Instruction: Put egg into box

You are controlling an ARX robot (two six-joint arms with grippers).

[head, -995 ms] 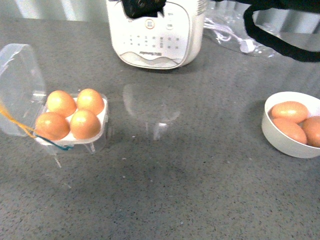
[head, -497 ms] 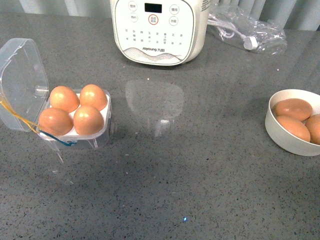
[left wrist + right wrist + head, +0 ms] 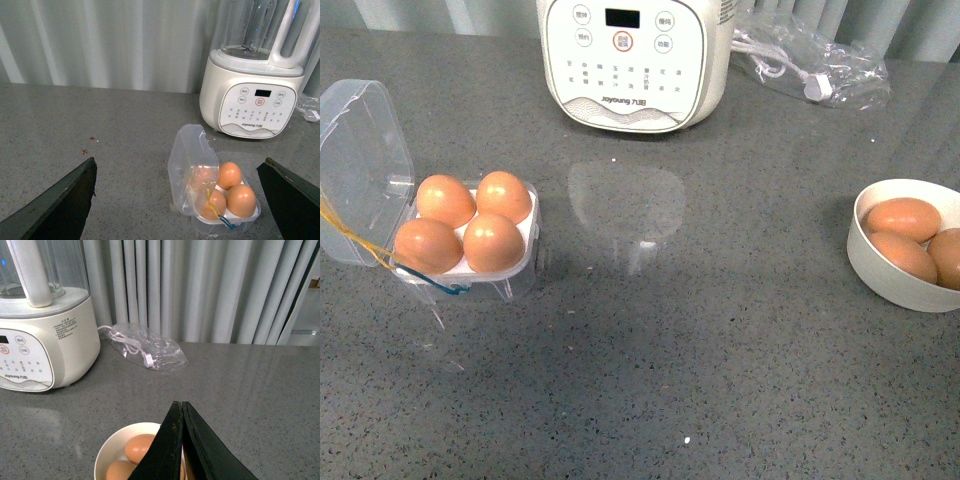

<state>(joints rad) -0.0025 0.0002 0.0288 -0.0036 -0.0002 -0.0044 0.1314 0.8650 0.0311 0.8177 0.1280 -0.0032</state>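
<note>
The clear plastic box (image 3: 510, 275) stands open at the left of the grey counter, its lid (image 3: 360, 170) hinged back, yellow and blue bands hanging off it. All its cells hold orange-brown eggs (image 3: 492, 243). It also shows in the left wrist view (image 3: 192, 170) with eggs (image 3: 241, 200) inside. My left gripper (image 3: 182, 200) is open and empty, held back from the box, its fingers (image 3: 60, 205) wide apart. My right gripper (image 3: 181, 407) is shut and empty above the white bowl (image 3: 107, 455). Neither arm shows in the front view.
A white bowl (image 3: 880, 275) with three brown eggs (image 3: 900, 217) sits at the right edge. A white Joyoung blender base (image 3: 632, 62) stands at the back centre. A clear bag with a cable (image 3: 810, 68) lies at the back right. Grey curtains hang behind.
Two seconds ago a dark arm and cable crossed the top of the front view; it has withdrawn out of view. The box, eggs and bowl have stayed put.
</note>
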